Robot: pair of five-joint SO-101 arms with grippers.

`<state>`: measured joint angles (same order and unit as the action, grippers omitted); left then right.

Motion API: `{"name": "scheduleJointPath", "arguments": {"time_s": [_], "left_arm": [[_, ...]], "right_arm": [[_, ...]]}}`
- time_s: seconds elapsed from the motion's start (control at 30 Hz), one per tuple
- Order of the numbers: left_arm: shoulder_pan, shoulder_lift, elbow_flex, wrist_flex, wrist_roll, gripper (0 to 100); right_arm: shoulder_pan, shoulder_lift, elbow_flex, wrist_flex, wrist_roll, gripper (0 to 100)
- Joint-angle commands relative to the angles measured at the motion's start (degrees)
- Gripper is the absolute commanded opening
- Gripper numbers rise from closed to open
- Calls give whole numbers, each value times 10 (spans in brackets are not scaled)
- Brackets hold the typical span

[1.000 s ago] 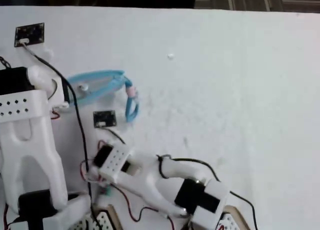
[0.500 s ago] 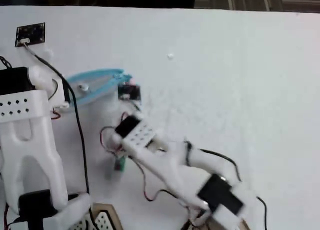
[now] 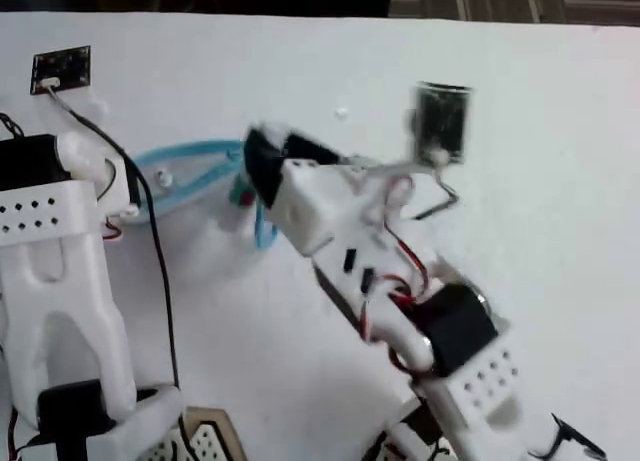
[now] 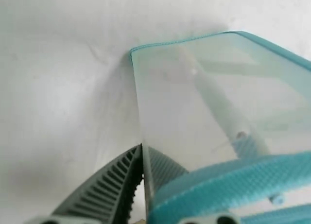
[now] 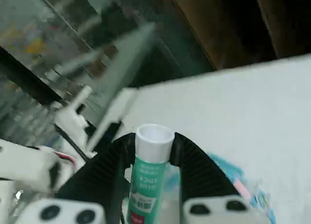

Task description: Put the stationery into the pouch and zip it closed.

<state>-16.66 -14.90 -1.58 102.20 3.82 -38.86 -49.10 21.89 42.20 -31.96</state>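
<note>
Lying toward the left side of the desk (image 3: 500, 131), the one pouch (image 3: 190, 171) is a translucent blue sleeve with its long side running left to right. A blue loop (image 3: 262, 229) trails from its right end toward the near side. Through its wall in the left wrist view, a pale rod-like shape shows, though what it is cannot be told.

The left end effector (image 4: 142, 153) is clamped on the edge of the pouch, with its ribbed grey fingers pressed together on the thin plastic. The right end effector (image 5: 153, 139) grips the single glue stick (image 5: 150, 170), one finger on each side of its white cap and green label. In the high view that glue stick (image 3: 241, 193) sits just at the pouch's right end, with the right arm stretched diagonally across the middle of the desk to reach it.

Two arms stand at the near edge, one at the left and one to the right of the middle. Beyond the pouch, white desk runs to the straight far edge, where the background turns dark. To the right it stretches wide, carrying one small pale speck (image 3: 342, 112).
</note>
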Motion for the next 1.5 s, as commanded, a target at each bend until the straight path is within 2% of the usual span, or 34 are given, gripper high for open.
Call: {"name": "scheduleJointPath", "arguments": {"time_s": [0.0,0.13,0.33,0.57,0.7,0.97,1.07,1.2,1.27,1.47], "left_arm": [[-7,18,0,1,0,23],[-7,16,0,1,0,23],[-7,15,0,1,0,23],[-10,15,0,1,0,23],[-10,15,-1,1,0,23],[-7,17,-1,1,-1,23],[-7,17,-1,1,-1,23],[-8,16,-1,1,-1,23],[-10,15,-1,1,-1,23],[-7,17,-1,2,-2,23]], "right_arm": [[8,15,0,-152,45,16],[-11,95,8,-274,84,16],[-61,190,11,-334,105,16],[-36,221,84,-416,107,16],[-37,210,115,-430,164,16],[-49,206,192,-528,263,18],[-79,205,206,-521,302,80],[-122,188,199,-451,248,298],[-133,166,185,-415,229,366],[-100,102,130,-337,197,347]]}}
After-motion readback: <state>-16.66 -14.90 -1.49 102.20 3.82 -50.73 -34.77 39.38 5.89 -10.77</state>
